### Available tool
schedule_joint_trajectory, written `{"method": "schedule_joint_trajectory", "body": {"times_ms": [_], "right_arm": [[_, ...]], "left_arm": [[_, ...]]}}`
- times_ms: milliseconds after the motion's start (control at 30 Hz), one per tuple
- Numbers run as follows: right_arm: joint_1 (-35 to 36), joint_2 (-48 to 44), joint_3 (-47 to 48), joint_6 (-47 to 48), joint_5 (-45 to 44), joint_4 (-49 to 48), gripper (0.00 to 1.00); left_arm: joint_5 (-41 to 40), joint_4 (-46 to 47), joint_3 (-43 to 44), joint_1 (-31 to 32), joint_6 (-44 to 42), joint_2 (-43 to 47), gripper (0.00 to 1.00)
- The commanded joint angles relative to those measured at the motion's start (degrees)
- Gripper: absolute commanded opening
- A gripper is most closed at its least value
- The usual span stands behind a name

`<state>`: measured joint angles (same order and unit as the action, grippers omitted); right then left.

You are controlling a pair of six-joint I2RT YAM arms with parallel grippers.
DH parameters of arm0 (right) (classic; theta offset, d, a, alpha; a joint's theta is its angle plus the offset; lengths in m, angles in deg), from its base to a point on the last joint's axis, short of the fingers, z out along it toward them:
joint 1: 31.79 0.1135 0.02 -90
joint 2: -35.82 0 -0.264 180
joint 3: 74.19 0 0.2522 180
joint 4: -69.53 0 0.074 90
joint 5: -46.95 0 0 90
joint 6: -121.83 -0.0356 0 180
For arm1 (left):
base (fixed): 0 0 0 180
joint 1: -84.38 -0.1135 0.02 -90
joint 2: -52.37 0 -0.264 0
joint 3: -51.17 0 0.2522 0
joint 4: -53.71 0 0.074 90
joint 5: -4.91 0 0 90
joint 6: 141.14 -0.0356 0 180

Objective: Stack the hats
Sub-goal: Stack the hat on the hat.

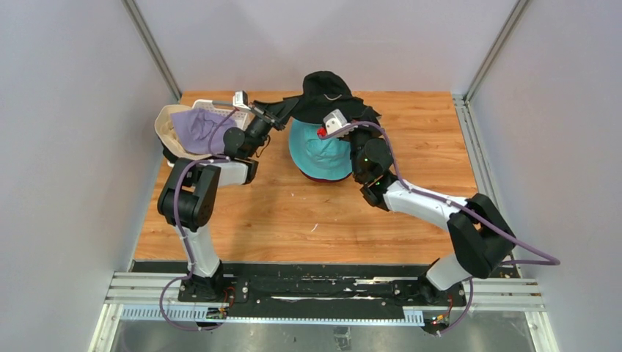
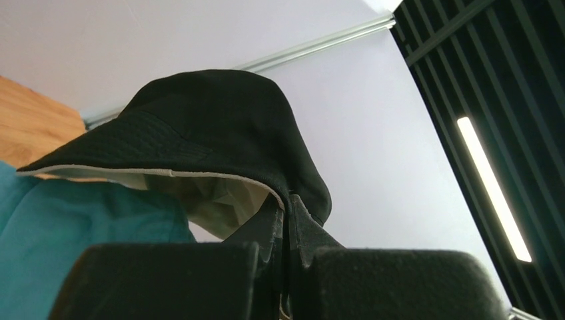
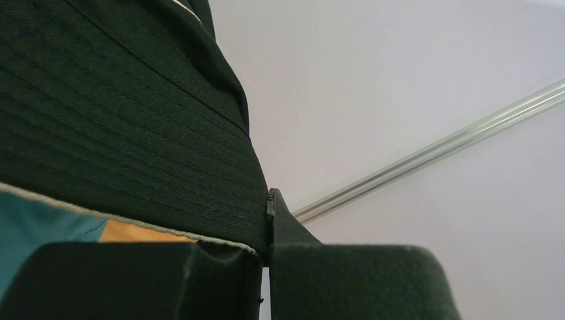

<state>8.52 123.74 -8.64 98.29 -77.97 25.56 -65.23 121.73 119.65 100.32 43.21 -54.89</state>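
A black hat (image 1: 326,92) with a small smile mark hangs in the air over a teal hat (image 1: 315,158) that sits at the table's far middle. My left gripper (image 1: 282,111) is shut on the black hat's left brim. My right gripper (image 1: 364,117) is shut on its right brim. In the left wrist view the black hat (image 2: 220,127) shows its pale lining, with its brim pinched in the gripper (image 2: 288,207) and teal fabric (image 2: 80,220) below. In the right wrist view the brim (image 3: 120,120) is clamped in the gripper (image 3: 268,213).
At the far left a white lattice basket (image 1: 222,111) holds a lavender hat (image 1: 194,128) and a beige hat (image 1: 167,125). White walls enclose the wooden table (image 1: 293,220) on three sides. Both arm bases sit at the near edge.
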Motion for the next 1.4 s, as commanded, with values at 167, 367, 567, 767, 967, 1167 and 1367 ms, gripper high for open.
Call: {"method": "schedule_joint_trajectory", "body": {"times_ms": [167, 367, 567, 767, 967, 1167, 1367], "right_arm": [[2.31, -6.39, -5.13, -7.59, -7.05, 5.88, 0.01], [3.37, -8.48, -7.19, -11.78, -6.91, 10.95, 0.01], [4.82, -10.41, -8.95, -15.78, -6.97, 16.08, 0.01], [6.88, -10.2, -11.44, -18.78, -8.6, 18.01, 0.0], [7.74, -9.88, -12.27, -23.87, -9.74, 23.64, 0.01], [7.87, -11.13, -12.72, -30.14, -9.67, 30.63, 0.01], [9.21, -10.29, -12.46, -35.38, -9.42, 37.64, 0.01]], "left_arm": [[-0.17, 2.89, -6.39, -1.39, -2.68, 2.29, 0.0], [-0.52, 6.41, -10.28, -1.4, -1.91, 0.25, 0.0], [-0.37, 6.62, -13.35, -1.37, -3.66, 0.79, 0.0], [-0.06, 6.79, -15.58, -1.35, -5.38, 0.66, 0.0], [0.61, 7.01, -16.57, -1.37, -5.68, 0.1, 0.0], [1.27, 7.07, -16.3, -1.39, -5.85, -0.44, 0.0], [1.78, 7.05, -16.1, -1.43, -6.03, -1.11, 0.0]]}}
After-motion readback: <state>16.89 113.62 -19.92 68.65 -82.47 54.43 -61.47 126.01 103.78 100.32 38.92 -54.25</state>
